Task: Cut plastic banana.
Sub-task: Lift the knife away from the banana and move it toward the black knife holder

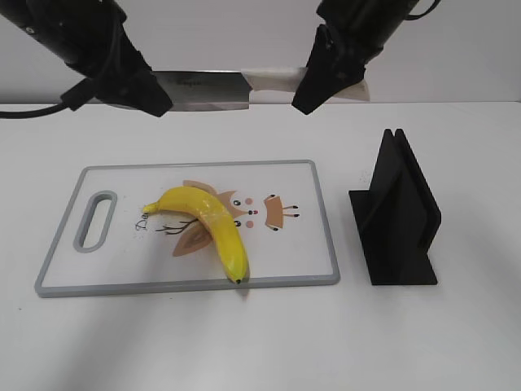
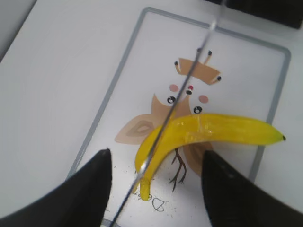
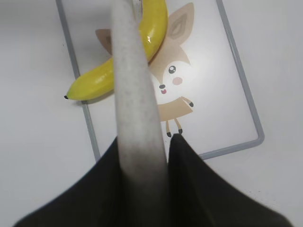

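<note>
The banana point(image 1: 207, 226) lies whole and uncut on the cutting board point(image 1: 321, 244), curved across the printed cartoon animal, its dark tip hanging just over the near edge of the board; no slice or gap shows in any view, so the cutting itself is judged not yet begun. The knife point(image 1: 212, 90) is held well above the board, roughly level. The right hand point(image 1: 326, 77) is clamped on its pale handle, which fills the gap between its fingers in the right wrist view. The left hand point(image 1: 134, 85) sits at the blade's far end with its fingers point(image 2: 90, 189) spread apart on either side of the thin blade edge, not closing on it as far as the left wrist view shows. What is left, then, is lowering the blade onto the fruit and pressing through. To the right of the board, apart from it, a black knife stand point(image 1: 399, 220) rests on the white bench point(image 1: 456, 342); nothing lies between the blade and the banana
</note>
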You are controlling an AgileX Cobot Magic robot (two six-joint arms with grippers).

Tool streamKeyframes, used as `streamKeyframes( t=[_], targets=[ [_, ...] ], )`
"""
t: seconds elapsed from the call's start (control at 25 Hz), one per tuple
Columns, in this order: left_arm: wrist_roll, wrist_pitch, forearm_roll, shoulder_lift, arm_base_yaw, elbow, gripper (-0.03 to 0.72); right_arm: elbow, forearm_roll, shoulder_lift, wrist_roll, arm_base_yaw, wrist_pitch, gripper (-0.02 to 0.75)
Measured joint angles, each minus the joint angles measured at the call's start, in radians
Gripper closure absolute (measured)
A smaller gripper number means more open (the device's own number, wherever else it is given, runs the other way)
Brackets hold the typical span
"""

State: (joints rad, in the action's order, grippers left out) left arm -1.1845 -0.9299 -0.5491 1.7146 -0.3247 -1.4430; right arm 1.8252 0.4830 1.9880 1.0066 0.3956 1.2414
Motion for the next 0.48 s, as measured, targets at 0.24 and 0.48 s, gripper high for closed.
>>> streamKeyframes(
  t=[0.24,0.48],
  targets=[
    [0.303,0.025,0.130,-0.043,0.026,-0.078,0.057,0.000,-0.002,-0.002,-0.131,0.001,-0.009,0.570],
    [0.710,-0.028,0.321,-0.119,0.118,-0.150,0.085,0.000,-0.108,-0.079,-0.373,0.000,-0.013,0.570]
  ],
)
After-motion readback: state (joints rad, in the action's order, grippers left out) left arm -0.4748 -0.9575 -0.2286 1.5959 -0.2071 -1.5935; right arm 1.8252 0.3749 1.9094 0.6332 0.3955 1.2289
